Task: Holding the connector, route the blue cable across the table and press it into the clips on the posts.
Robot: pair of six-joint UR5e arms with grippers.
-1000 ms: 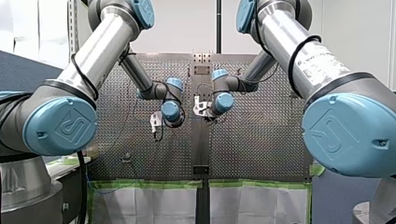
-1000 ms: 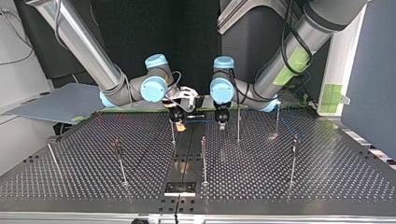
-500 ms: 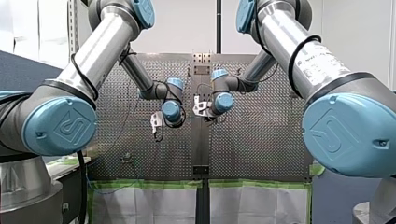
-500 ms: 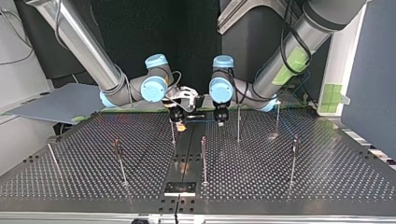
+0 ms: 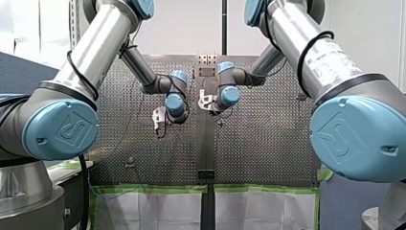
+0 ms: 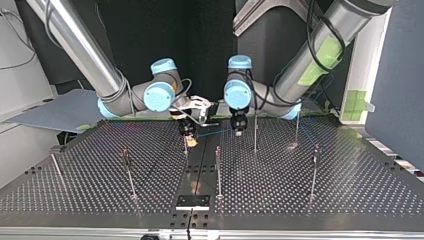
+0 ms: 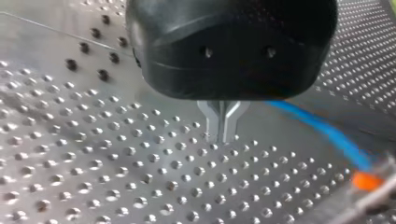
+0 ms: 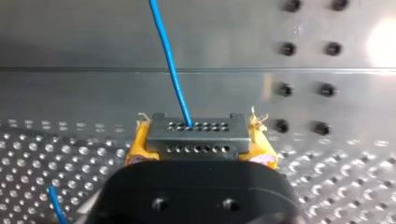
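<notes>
The connector (image 8: 196,133) — clamped between the yellow pads of my right hand (image 8: 198,147), mid-way along the bench's (image 6: 300,190) arm-side edge — has shifted toward the nearest post. That stretches the blue cable (image 8: 168,56) from my left hand (image 7: 222,128), which is closed together. Routing seems underway.

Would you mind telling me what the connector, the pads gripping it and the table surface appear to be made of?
Connector: dark and matte, probably moulded plastic, with rows of small pin holes. Pads of my right hand: yellow, and their frayed edges suggest foam or rubber. Table: bare metal, brushed and shiny, showing glare and reflections around its holes.
</notes>
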